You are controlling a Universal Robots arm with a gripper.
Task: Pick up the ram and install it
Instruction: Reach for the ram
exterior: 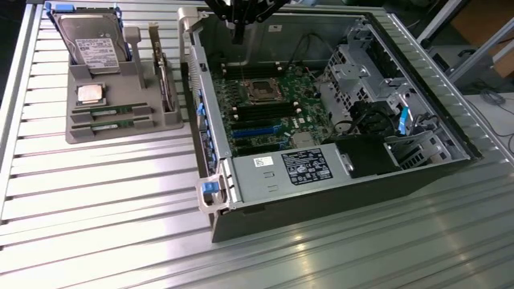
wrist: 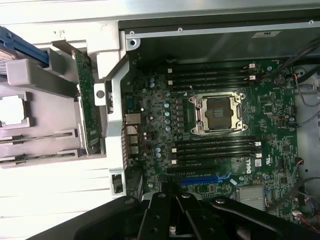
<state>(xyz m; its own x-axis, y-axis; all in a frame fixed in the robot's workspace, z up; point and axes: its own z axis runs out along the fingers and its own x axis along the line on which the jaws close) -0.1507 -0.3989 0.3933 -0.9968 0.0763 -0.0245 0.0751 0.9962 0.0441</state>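
Two ram sticks lie side by side in the slots of a grey holder (exterior: pixel 96 133) at the exterior view's left, one ram (exterior: pixel 110 110) just behind the other ram (exterior: pixel 112 124). In the wrist view they appear edge-on, ram (wrist: pixel 40 137) and ram (wrist: pixel 35 159). My gripper (exterior: pixel 238 27) hangs high over the inside of the open computer case (exterior: pixel 321 198), well apart from the holder. Its black fingers (wrist: pixel 160 212) are pressed together with nothing between them. Below lies the motherboard (wrist: pixel 155 100) with its black memory slots (wrist: pixel 215 150) on either side of the processor socket (wrist: pixel 217 112).
The holder also carries a hard drive (exterior: pixel 92 42), a square silver processor (exterior: pixel 90 93) and an upright green card (exterior: pixel 165 78). Inside the case are a power supply (exterior: pixel 289 168), a drive cage (exterior: pixel 362 66) and loose cables (exterior: pixel 377 117). A ribbed metal table (exterior: pixel 105 211) surrounds everything.
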